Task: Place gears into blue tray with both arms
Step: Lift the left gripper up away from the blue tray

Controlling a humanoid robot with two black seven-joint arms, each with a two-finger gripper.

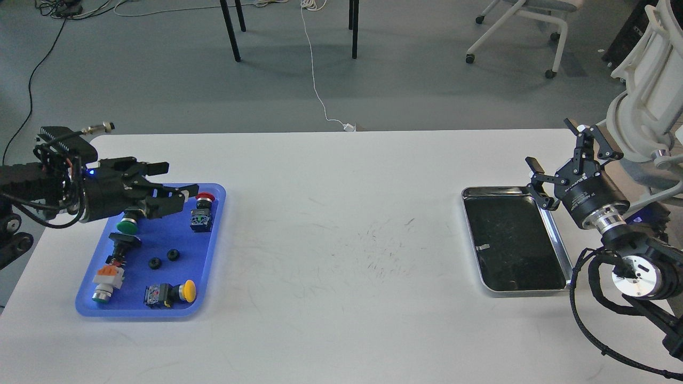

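Observation:
Two small black gears lie side by side inside the blue tray [213, 245], one gear [155, 263] to the left and the other gear [173, 254] just right of it. My left gripper [173, 181] hovers open above the tray's far part, fingers spread and pointing right, holding nothing. My right gripper [560, 160] stands open at the far right, above the far right corner of the silver tray [472, 240], also with nothing in it.
Several push-button switches share the blue tray: green cap [127, 225], red cap [204, 198], yellow cap [187, 290], an orange-and-grey one [104, 280] and a black one [121, 245]. The silver tray's black lining is bare. A white chair base stands by the right arm.

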